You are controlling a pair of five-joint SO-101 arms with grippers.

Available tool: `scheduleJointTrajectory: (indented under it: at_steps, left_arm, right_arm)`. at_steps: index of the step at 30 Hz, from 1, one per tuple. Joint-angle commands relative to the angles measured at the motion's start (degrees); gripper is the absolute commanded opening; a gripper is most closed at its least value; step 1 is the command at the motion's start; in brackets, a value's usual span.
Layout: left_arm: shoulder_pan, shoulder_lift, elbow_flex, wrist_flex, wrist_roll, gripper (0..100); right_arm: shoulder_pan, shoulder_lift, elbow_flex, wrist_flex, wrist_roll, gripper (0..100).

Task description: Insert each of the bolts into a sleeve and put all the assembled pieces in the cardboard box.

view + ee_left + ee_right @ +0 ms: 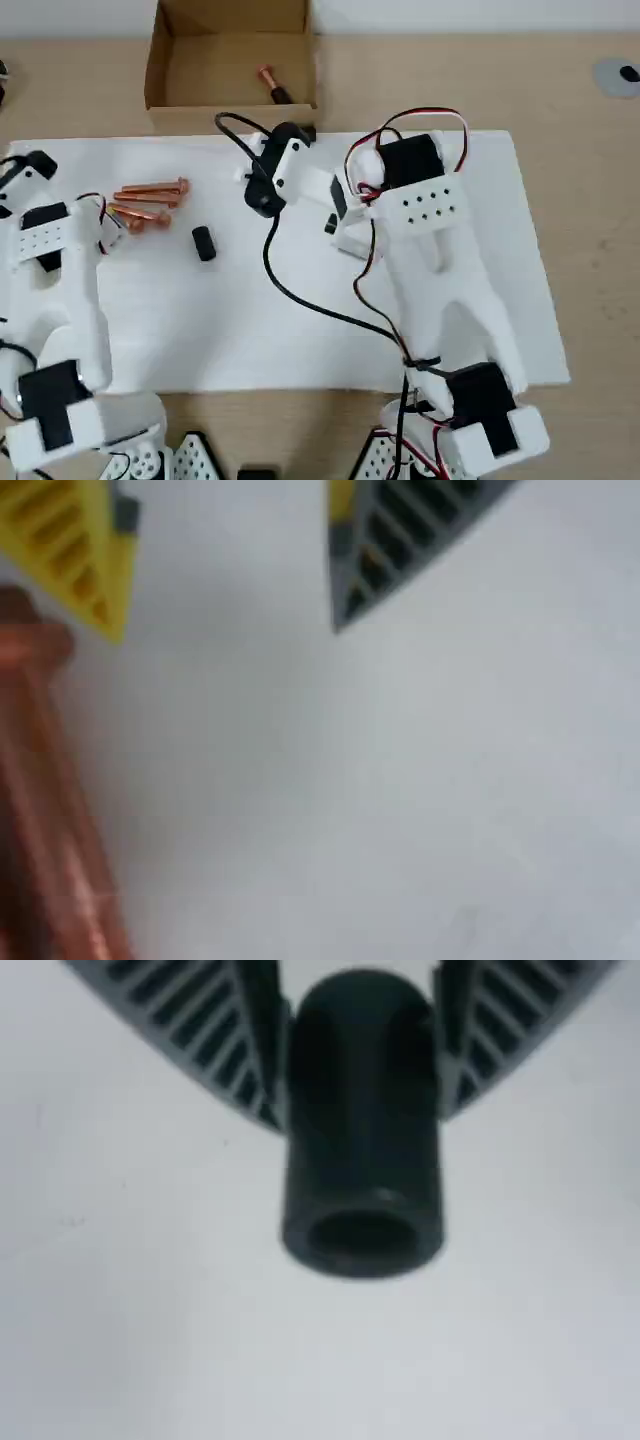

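Right wrist view has the right gripper (360, 1105) clamped on a black sleeve (362, 1195) above the desk's (580, 200) middle. The left gripper (228, 625) stands wide beside copper bolts (150, 190) near the left edge. A bolt arriving skewed could jam at the bore or push the sleeve loose. The sleeve is a short matte tube, bore open.

No text, label, brand, number or sign readable anywhere; cardboard box (215, 65), bolts (150, 190), sleeve (204, 243), white mat (250, 330) and bench (590, 200) all plain, no legible print.
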Motion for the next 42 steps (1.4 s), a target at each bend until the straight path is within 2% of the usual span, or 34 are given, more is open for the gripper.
scheduleJointTrajectory:
  at_steps: [1, 7, 13, 21, 30, 33, 39, 42]
  left_arm:
    - [-0.4, 3.8, -6.2, -0.4, -1.8, 15]
    - [-0.4, 8.9, -10.8, -0.4, -1.8, 15]
    - [-0.4, 3.4, -10.5, -0.3, -2.5, 15]
    - [1.8, -3.5, -10.6, 0.0, -18.8, 15]
    - [2.5, -3.3, -9.8, -0.1, -22.0, 15]
    - [2.5, -3.3, -9.7, -0.1, -25.3, 15]
    - [2.5, -1.9, -9.6, -1.3, -26.2, 15]
    - [2.1, 2.2, -9.9, -1.4, -20.7, 15]
  right_arm:
    - [-0.5, -2.8, -0.1, -0.7, 0.2, 1.2]
    - [-0.5, -2.7, -0.1, -0.8, 0.4, 1.2]
    - [-0.5, -2.4, -0.1, -0.8, 0.4, 1.2]
    - [-0.5, -2.4, 0.9, -1.7, 0.4, 1.2]
    - [-0.4, -2.6, 2.7, -2.8, 0.4, 1.2]
    - [-0.4, -2.7, 2.7, -2.7, 0.4, 1.2]
    - [-0.4, -2.7, 2.7, -2.6, 0.4, 1.2]
    - [-0.4, -2.7, 2.7, -2.5, 0.4, 1.2]
